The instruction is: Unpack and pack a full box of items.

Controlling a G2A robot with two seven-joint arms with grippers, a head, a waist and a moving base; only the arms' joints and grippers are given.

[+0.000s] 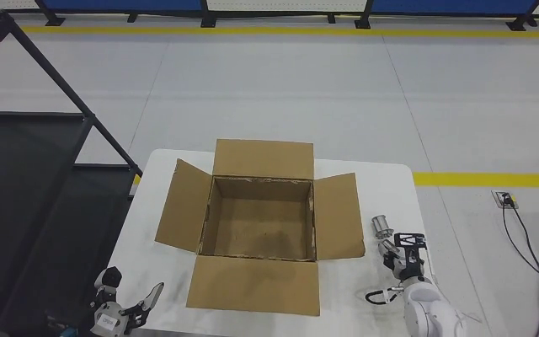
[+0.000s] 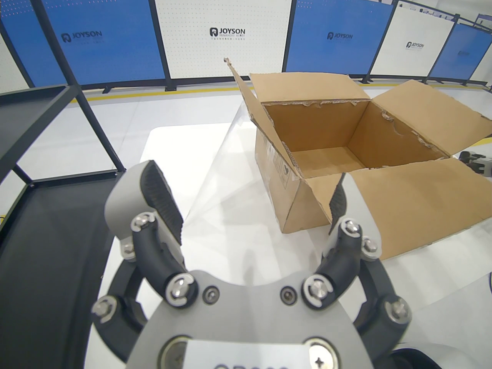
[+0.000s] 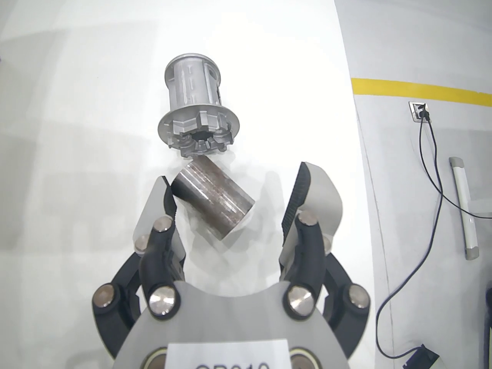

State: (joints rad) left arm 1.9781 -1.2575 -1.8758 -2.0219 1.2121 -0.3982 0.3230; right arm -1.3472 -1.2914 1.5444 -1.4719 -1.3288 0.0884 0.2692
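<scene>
While left gripper (image 2: 246,180) gapes, right gripper (image 3: 234,174) (also spread) straddles steel cylinder (image 3: 213,199).

Grey floor (image 1: 253,76), yellow line (image 1: 472,179), blue-white fence panels (image 2: 103,32), black rack (image 1: 50,236)

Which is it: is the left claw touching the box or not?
Apart. The top view shows a strip of bare table between the left gripper and the box, whose near flap is the closest part.
</scene>
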